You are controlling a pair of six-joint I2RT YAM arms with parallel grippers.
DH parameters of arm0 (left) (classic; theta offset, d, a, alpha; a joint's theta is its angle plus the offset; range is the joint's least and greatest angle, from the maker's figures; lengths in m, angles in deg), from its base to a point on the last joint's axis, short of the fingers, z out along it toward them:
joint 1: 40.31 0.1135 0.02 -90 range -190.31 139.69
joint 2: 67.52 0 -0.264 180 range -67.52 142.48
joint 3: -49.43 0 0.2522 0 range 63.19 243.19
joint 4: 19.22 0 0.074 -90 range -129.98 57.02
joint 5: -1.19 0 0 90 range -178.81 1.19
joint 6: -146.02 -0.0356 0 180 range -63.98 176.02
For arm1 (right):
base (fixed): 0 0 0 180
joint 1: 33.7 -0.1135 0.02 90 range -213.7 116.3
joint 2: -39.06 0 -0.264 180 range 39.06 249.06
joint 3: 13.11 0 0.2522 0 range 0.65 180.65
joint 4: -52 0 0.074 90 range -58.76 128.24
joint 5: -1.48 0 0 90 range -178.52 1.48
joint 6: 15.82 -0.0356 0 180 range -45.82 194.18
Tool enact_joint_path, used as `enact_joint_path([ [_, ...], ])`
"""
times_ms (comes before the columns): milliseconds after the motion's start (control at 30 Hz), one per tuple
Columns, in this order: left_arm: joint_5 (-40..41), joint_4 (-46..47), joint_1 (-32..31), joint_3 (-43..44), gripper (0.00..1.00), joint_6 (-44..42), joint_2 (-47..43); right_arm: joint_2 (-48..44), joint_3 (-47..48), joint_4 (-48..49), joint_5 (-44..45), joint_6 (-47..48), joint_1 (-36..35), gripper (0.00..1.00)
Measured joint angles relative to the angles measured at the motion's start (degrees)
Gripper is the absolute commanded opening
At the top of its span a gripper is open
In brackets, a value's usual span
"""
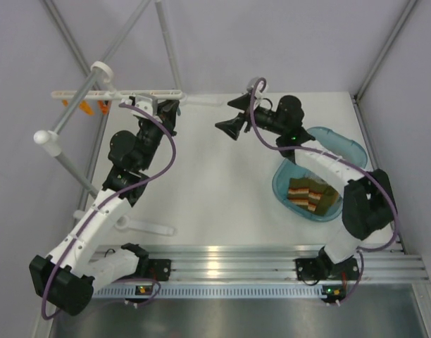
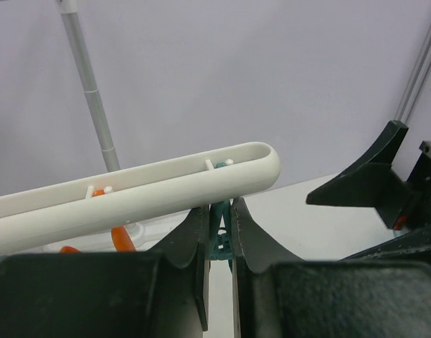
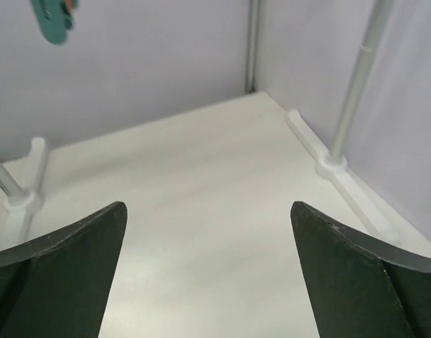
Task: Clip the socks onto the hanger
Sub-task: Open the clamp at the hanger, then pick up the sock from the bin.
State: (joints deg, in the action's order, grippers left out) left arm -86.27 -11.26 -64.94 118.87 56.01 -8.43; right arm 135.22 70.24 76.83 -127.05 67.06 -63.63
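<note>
The hanger (image 1: 117,93), a thin white bar, runs across the back left with orange clips (image 1: 85,107) dangling below it. Up close, the bar's rounded end (image 2: 166,184) passes just above my left gripper (image 2: 219,209). That gripper (image 1: 167,113) is shut on a teal clip (image 2: 220,236) hanging under the bar. The right gripper (image 1: 233,116) hovers mid-table to the right of the bar's end, open wide with nothing between its fingers (image 3: 207,208). The socks (image 1: 310,193), olive-brown with orange and cream stripes, lie folded in a blue bin. No sock shows at the clip.
The blue bin (image 1: 280,186) stands by the right arm, its far end beyond the arm. Thick grey poles with round caps (image 1: 75,105) hold the hanger at the left. A white stand foot (image 1: 141,225) lies near the left arm. A frame pole (image 3: 356,77) and its base strip (image 3: 342,176) line the table's far edge.
</note>
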Motion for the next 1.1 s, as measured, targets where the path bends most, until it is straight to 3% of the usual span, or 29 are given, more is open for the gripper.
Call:
enact_joint_path([
  [233, 0.3, -0.6, 0.0, 0.0, 0.00, 1.6, 0.0, -12.6, 3.4, -43.3, -0.5, 20.2, 9.3, 0.98],
  [333, 0.4, -0.8, 0.0, 0.0, 0.00, 2.0, 0.0, -16.3, 4.3, -59.3, -1.0, 29.5, 17.8, 0.81],
  [500, 0.4, -1.1, 0.0, 0.0, 0.00, 2.5, -0.1, -16.6, 6.2, -79.5, 2.8, 38.0, 29.8, 0.63],
  [567, 0.5, -1.3, 0.0, 0.0, 0.00, 2.6, -0.1, -17.4, 2.9, -82.5, 5.2, 38.0, 32.0, 0.51],
  [667, 0.8, -1.5, 0.0, 0.0, 0.00, 2.7, -0.1, -20.6, -7.3, -84.7, 9.1, 34.4, 32.0, 0.46],
  [767, 1.0, -1.7, 0.0, 0.0, 0.00, 2.8, -0.1, -22.0, -13.2, -86.2, 14.2, 29.2, 29.5, 0.46],
  [1100, 1.4, -2.1, 0.0, 0.0, 0.00, 2.9, -0.1, -17.4, -14.1, -83.5, 25.0, 16.9, 26.6, 0.46],
])
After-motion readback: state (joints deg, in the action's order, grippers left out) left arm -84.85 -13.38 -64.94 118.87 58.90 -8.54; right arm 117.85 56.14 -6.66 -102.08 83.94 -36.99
